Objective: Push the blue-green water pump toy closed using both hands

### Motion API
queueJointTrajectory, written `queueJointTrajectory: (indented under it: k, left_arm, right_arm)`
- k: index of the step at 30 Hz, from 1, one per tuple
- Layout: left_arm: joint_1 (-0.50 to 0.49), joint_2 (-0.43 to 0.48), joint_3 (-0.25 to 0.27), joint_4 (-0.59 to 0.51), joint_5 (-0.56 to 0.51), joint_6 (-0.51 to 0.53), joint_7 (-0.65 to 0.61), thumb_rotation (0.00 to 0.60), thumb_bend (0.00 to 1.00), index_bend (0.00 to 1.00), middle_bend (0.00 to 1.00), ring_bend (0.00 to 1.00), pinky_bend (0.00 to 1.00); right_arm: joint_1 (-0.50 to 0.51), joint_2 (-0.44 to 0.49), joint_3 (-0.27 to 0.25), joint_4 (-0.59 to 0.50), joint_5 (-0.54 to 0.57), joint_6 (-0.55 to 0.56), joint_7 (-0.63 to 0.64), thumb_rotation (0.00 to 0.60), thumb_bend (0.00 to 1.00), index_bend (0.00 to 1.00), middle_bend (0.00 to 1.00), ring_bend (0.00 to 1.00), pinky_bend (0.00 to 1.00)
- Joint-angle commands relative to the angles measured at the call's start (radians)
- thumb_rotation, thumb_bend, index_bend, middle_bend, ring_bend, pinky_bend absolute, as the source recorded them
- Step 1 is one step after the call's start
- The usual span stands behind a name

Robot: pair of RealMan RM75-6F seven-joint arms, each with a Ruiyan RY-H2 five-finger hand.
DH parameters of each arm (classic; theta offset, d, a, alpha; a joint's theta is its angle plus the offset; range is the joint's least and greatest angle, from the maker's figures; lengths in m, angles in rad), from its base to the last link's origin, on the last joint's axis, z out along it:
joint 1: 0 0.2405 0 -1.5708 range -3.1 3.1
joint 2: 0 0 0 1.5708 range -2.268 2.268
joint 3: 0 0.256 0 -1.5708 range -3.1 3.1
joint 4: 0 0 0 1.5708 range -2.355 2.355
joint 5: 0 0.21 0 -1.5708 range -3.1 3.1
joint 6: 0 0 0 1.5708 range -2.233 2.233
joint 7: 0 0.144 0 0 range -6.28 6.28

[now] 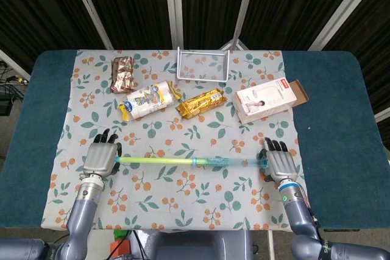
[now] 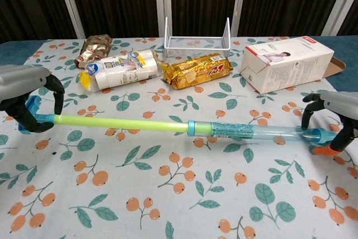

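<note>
The water pump toy (image 1: 201, 161) (image 2: 246, 131) lies lengthwise across the near part of the floral cloth. Its yellow-green rod (image 2: 117, 122) is drawn far out to the left of the clear blue barrel. My left hand (image 1: 100, 158) (image 2: 25, 96) curls its fingers round the blue handle (image 2: 29, 110) at the rod's left end. My right hand (image 1: 278, 162) (image 2: 335, 110) wraps the barrel's right end, fingers arched over it and the orange nozzle (image 2: 323, 150) showing just beneath.
Behind the toy lie a white plastic-wrapped pack (image 1: 146, 100), a gold snack pack (image 1: 200, 103), a crumpled gold bag (image 1: 124, 73) and a white carton (image 1: 268, 100) with an open flap. A white wire rack (image 1: 202, 65) stands at the back centre.
</note>
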Motion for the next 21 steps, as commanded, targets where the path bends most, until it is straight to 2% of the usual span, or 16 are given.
queueJointTrajectory:
  k: [1, 12, 21]
  left_arm:
    - [0.000, -0.001, 0.001, 0.000, 0.000, 0.001, -0.001, 0.600, 0.51, 0.58, 0.17, 0.01, 0.13]
    - [-0.002, 0.005, 0.002, 0.001, -0.003, -0.003, -0.011, 0.600, 0.51, 0.58, 0.17, 0.01, 0.13]
    - [-0.004, 0.005, 0.004, -0.007, 0.003, 0.000, -0.014, 0.600, 0.51, 0.58, 0.17, 0.01, 0.13]
  right_arm:
    - [0.004, -0.004, 0.001, 0.003, 0.001, 0.002, 0.001, 0.600, 0.32, 0.43, 0.03, 0.00, 0.00]
    - [0.013, -0.014, -0.001, 0.020, 0.028, 0.006, -0.001, 0.600, 0.43, 0.58, 0.08, 0.00, 0.00]
    - [0.017, 0.004, 0.001, -0.011, 0.020, 0.017, 0.003, 0.600, 0.43, 0.64, 0.11, 0.00, 0.00]
